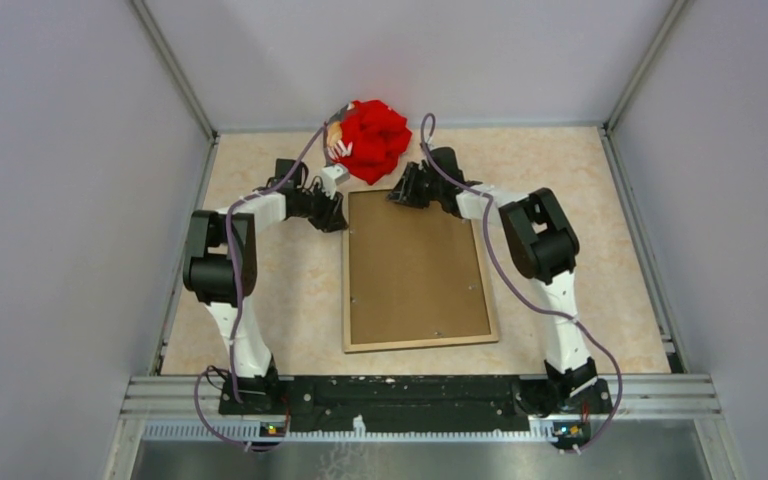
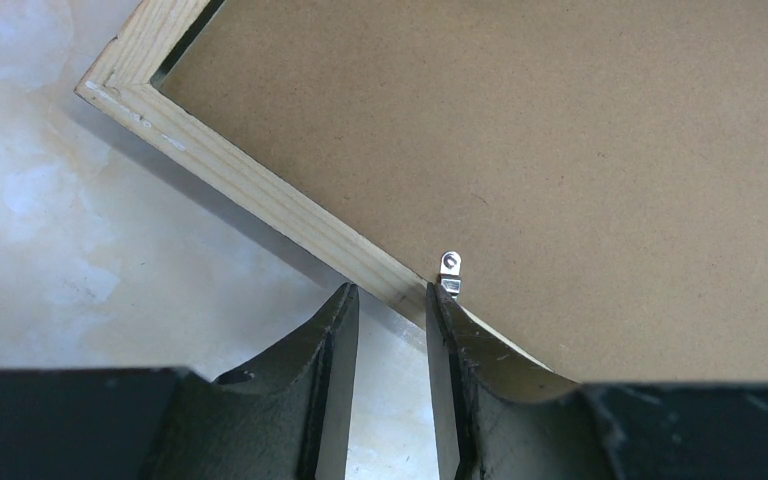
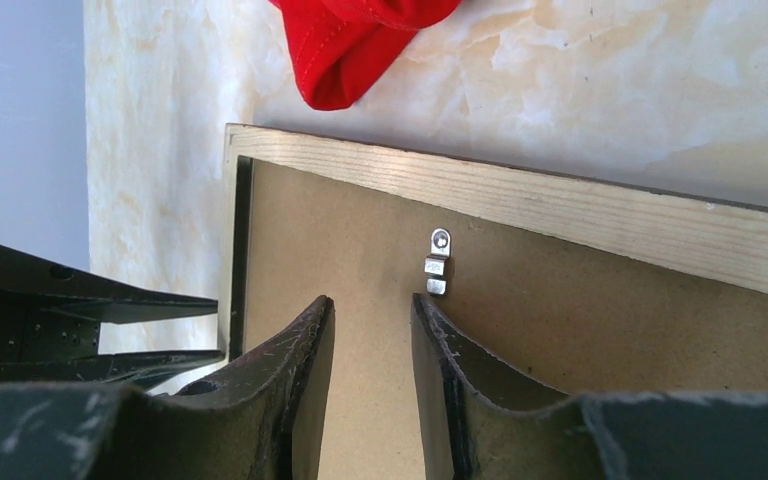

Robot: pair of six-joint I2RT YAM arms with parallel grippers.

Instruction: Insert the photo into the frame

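Note:
The frame (image 1: 420, 345) lies face down on the table, its light wood back rim up. Inside it sits the photo (image 1: 415, 270), showing only its brown board back. My left gripper (image 1: 335, 215) is at the frame's far left edge. In the left wrist view its jaws (image 2: 392, 290) stand slightly apart at the wood rail (image 2: 260, 190), beside a small metal clip (image 2: 450, 268), holding nothing. My right gripper (image 1: 403, 190) hovers over the far end of the board (image 3: 560, 320), open (image 3: 372, 300), just short of another clip (image 3: 439, 262) under the top rail (image 3: 560, 205).
A red cloth bundle (image 1: 372, 140) lies just beyond the frame's far edge, its tip (image 3: 355, 40) also showing in the right wrist view. Grey walls enclose the beige marbled tabletop (image 1: 290, 290) on three sides. The arm bases stand at the near edge.

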